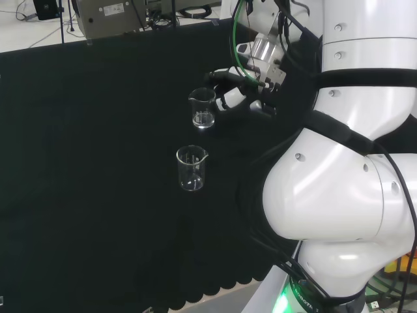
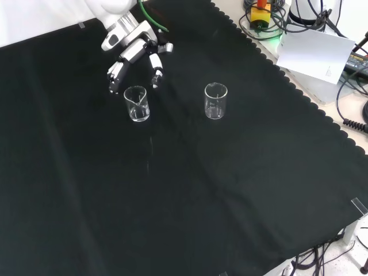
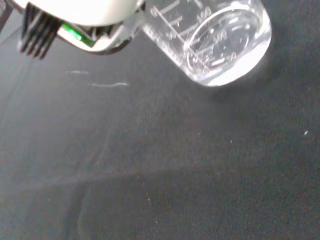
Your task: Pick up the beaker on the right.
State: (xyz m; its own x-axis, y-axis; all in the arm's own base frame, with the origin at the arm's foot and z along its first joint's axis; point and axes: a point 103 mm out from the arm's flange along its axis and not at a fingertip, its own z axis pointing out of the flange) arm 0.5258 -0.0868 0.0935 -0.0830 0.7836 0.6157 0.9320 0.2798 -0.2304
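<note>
Two clear glass beakers stand upright and well apart on the black cloth, a matte fabric with a scalloped edge along the bench side. In the front view one beaker sits to the left, just below the hand, and the other beaker stands to the right, alone on bare cloth. In the head view the same pair stand one behind the other: the farther beaker is just beside the hand, and the nearer beaker is closer to the camera, clear of the arm's rounded white links. Both are short cylinders with a small pouring spout on the rim and printed graduation marks on the wall, and the one by the hand holds a little clear water while the other looks empty. The hand is black and white with a metallic wrist block; its fingers are spread and extended downward on either side of the space above the left-hand beaker's rim, not curled round the glass, with a visible gap between them and the beaker. The wrist view shows that beaker close up, its thick round base catching light on the finely woven cloth, with a white moulded part of the hand beside it.
</note>
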